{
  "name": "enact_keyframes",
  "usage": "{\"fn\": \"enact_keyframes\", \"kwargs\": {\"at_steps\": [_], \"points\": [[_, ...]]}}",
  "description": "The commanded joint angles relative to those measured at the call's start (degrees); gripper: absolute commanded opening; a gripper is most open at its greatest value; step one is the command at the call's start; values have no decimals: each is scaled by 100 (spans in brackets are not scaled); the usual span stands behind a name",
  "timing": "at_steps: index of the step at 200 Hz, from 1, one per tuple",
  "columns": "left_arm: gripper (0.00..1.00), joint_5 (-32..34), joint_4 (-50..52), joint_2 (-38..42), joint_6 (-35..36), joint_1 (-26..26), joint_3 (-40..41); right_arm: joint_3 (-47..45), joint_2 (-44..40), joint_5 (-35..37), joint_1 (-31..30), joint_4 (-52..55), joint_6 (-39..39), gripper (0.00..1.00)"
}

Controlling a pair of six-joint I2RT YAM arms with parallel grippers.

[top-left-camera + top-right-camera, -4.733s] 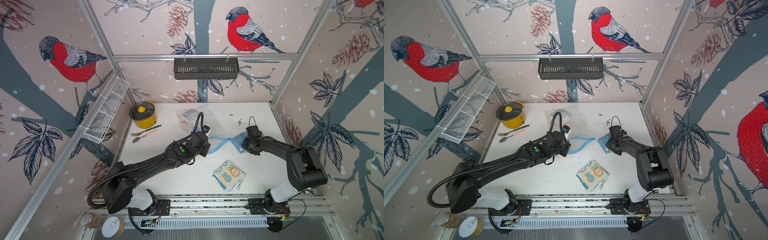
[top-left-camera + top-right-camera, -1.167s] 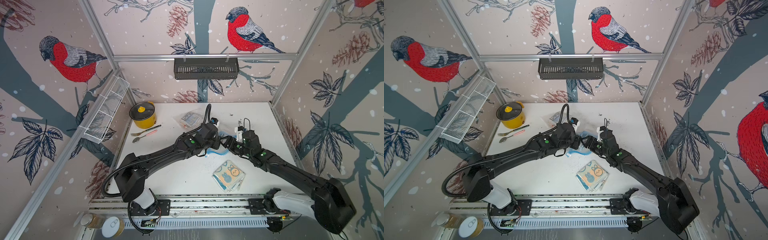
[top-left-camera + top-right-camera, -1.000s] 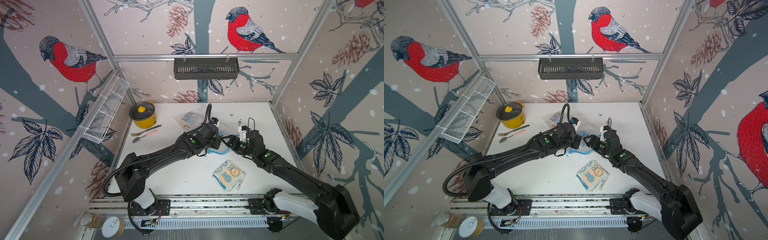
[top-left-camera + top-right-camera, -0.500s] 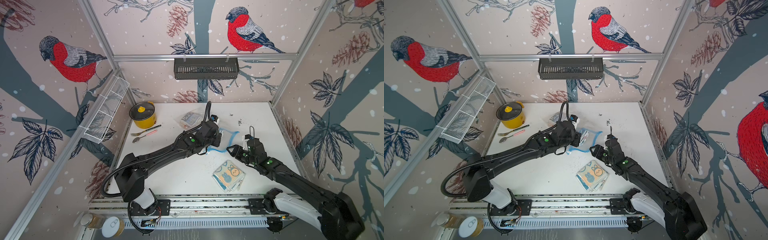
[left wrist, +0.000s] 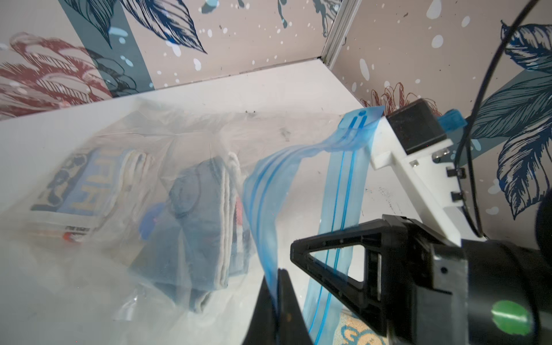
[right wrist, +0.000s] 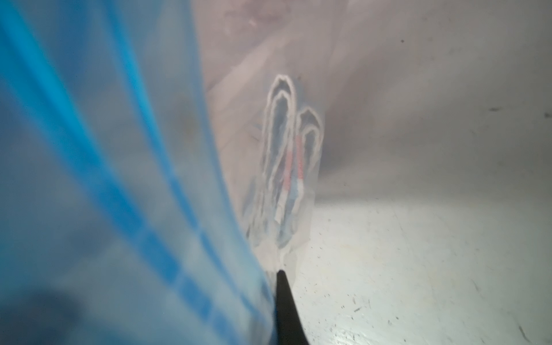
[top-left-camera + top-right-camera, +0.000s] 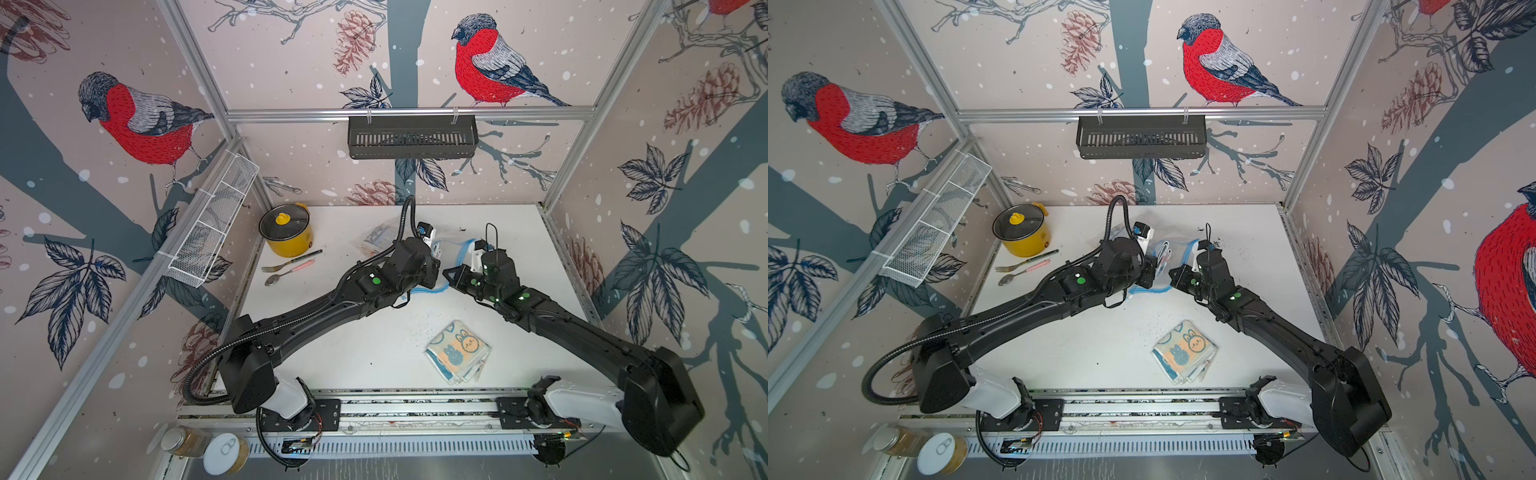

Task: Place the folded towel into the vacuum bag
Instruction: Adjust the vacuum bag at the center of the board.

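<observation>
Vacuum bag (image 5: pixel 134 134): clear, crumpled, blue zip strip (image 5: pixel 340 185) twisted.

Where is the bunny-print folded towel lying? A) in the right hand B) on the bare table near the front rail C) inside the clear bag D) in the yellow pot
B: the bunny-print towel lies flat on the table, apart from the vacuum bag.

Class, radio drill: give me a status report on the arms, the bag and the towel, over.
Left gripper, right gripper: fingers shut on vacuum bag, at blue zip strip. Folded towel loose on table, outside bag. Blue towel already inside bag.
</observation>
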State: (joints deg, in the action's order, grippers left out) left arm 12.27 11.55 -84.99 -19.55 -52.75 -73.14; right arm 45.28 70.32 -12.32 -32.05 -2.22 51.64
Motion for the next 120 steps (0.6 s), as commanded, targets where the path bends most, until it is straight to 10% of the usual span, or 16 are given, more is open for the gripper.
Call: {"fn": "enact_keyframes", "kwargs": {"at_steps": [1,120], "points": [[0,321,-518,153,435,2,-179,506,75,89,-37,323,-330,1],[0,340,-290,299,1275,2,-1082,1181,-82,300,-143,822,-603,1]]}}
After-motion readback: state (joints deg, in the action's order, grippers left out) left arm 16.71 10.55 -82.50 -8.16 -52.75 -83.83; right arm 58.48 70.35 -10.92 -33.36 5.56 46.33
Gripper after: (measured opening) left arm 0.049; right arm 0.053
